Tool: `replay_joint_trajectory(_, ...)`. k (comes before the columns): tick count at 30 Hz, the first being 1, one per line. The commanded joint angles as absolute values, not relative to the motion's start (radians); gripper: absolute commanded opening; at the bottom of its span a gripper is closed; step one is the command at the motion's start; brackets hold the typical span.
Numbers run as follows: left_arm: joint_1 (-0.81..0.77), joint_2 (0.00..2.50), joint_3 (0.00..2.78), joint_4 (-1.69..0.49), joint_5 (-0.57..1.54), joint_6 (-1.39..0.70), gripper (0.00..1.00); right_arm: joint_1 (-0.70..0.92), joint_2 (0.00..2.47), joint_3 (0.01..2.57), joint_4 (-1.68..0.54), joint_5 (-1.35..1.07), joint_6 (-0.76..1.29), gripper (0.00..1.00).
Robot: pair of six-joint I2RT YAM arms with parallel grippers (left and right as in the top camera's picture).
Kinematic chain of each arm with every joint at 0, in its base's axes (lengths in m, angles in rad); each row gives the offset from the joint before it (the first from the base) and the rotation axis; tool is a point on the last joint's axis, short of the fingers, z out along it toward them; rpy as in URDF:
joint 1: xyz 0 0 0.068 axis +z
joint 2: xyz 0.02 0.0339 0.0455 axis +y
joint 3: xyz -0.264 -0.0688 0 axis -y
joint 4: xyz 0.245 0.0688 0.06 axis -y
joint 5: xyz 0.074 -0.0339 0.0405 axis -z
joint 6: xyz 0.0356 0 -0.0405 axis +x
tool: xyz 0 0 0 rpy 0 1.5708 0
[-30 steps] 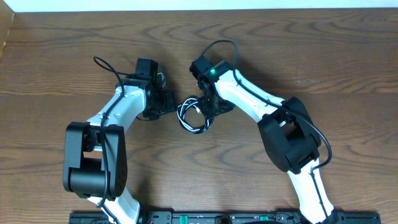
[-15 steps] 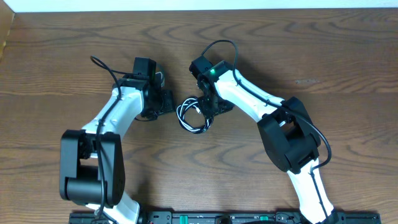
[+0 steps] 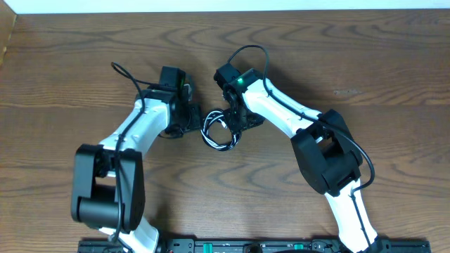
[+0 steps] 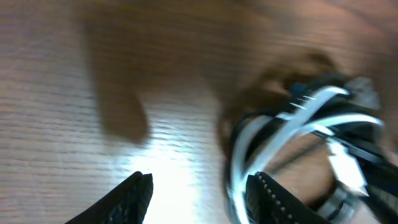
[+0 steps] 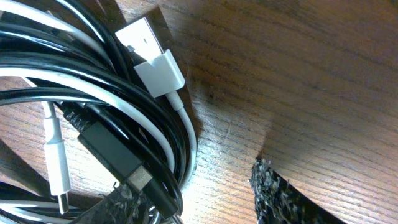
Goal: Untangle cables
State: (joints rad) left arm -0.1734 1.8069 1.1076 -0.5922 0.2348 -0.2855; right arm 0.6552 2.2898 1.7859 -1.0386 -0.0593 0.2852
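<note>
The left arm (image 3: 137,123) and right arm (image 3: 281,109) have white shells, black joints and looping black wires (image 3: 253,50) (a green light (image 3: 241,81) on the right one). The right tool (image 5: 199,196) has grainy black pads (image 5: 280,193).

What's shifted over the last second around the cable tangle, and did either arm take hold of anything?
The left gripper slid right across the wooden table, closing in on the coiled bundle of black and white cables. Its fingers are apart with only bare wood and the bundle's edge between them, so nothing was grasped. The right gripper stayed at the bundle's right edge, jaws apart, and the bundle itself did not move.
</note>
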Motion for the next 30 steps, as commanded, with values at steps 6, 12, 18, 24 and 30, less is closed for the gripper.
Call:
replay_joint_trajectory(6, -0.177, 1.884, 1.101, -0.567, 0.142, -0.312, 0.54, 0.660, 2.349, 1.778, -1.029, -0.051, 0.291, 0.50)
replay_joint_trajectory(12, -0.176, 1.941, 1.100, -0.567, 0.146, -0.311, 0.54, 0.660, 2.349, 1.778, -1.033, -0.051, 0.291, 0.50)
replay_joint_trajectory(18, -0.176, 1.967, 1.101, -0.564, 0.061, -0.316, 0.54, 0.660, 2.349, 1.778, -1.073, 0.047, 0.291, 0.50)
replay_joint_trajectory(24, -0.175, 1.967, 1.101, -0.568, -0.091, -0.381, 0.54, 0.654, 2.351, 1.778, -1.093, 0.110, 0.291, 0.51)
replay_joint_trajectory(30, -0.175, 1.969, 1.098, -0.580, -0.157, -0.381, 0.55, 0.654, 2.357, 1.778, -1.093, 0.110, 0.292, 0.50)
